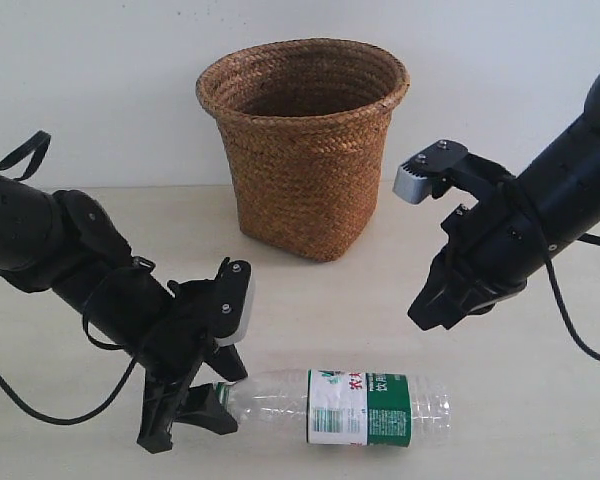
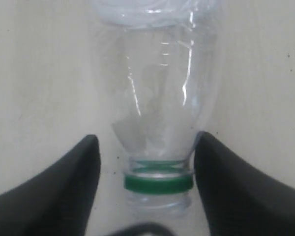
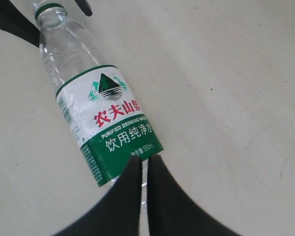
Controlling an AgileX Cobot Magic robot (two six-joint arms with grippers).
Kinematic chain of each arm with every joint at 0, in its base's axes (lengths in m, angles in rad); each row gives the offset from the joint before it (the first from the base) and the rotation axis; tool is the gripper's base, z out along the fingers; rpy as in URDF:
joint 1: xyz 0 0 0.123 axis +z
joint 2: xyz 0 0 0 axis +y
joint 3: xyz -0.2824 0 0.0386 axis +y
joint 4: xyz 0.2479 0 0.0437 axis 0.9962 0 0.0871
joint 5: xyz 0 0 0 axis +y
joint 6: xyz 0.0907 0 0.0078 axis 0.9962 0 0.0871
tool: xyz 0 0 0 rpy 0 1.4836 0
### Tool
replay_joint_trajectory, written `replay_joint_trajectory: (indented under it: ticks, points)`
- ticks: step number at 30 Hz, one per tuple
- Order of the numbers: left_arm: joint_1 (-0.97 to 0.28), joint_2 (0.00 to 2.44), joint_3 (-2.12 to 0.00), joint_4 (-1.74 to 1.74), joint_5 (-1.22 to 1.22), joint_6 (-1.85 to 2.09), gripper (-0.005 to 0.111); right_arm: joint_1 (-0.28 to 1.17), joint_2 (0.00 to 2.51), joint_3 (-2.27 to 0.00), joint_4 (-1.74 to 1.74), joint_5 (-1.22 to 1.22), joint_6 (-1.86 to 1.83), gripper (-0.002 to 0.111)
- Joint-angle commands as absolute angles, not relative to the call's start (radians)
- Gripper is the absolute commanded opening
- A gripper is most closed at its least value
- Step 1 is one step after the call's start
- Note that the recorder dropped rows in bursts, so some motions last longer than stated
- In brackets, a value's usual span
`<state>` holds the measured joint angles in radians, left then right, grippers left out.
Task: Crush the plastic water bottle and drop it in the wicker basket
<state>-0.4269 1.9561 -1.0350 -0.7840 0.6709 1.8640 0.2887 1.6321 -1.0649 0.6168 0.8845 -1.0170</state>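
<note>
Now, plastic water bottle [image 1: 350,405]: lying on table [image 1: 540,420] before wicker basket [image 1: 305,150], long axis across basket's front, neck toward left end effector [image 1: 192,425].
Left end effector: open, flanking neck.
Right end effector [image 3: 143,162]: nearly closed, empty.

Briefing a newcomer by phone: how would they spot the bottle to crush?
Find the brown woven wicker basket at the back of the pale table. In front of it a clear ribbed plastic water bottle lies on its side, neck inside the open left gripper. Only it carries a green-and-white label.

"农夫山泉" on plastic water bottle [image 3: 96,98]
</note>
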Motion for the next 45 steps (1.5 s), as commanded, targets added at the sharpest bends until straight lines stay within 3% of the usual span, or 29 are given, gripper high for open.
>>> replay_joint_trajectory:
  ticks: [1,7,17,28,45]
  points:
    - [-0.431,1.966,-1.040,-0.797,0.676,1.887,0.032,0.291,1.649,-1.070,0.622,0.880,-1.018,0.000]
    - [-0.431,1.968,-1.040,-0.784,0.677,1.887,0.004,0.291,1.669,-1.070,0.724,0.879,-1.016,0.000]
    - [-0.429,1.968,-1.038,-0.784,0.680,1.818,0.004,0.301,1.706,-1.070,0.813,0.907,-0.824,0.000]
    - [-0.429,1.975,-1.038,-0.784,0.670,1.818,0.004,0.424,1.840,-1.208,0.537,0.892,-0.648,0.000]
    - [-0.429,1.975,-1.038,-0.788,0.658,1.818,0.004,0.428,1.863,-1.275,0.461,1.056,-0.610,0.000]
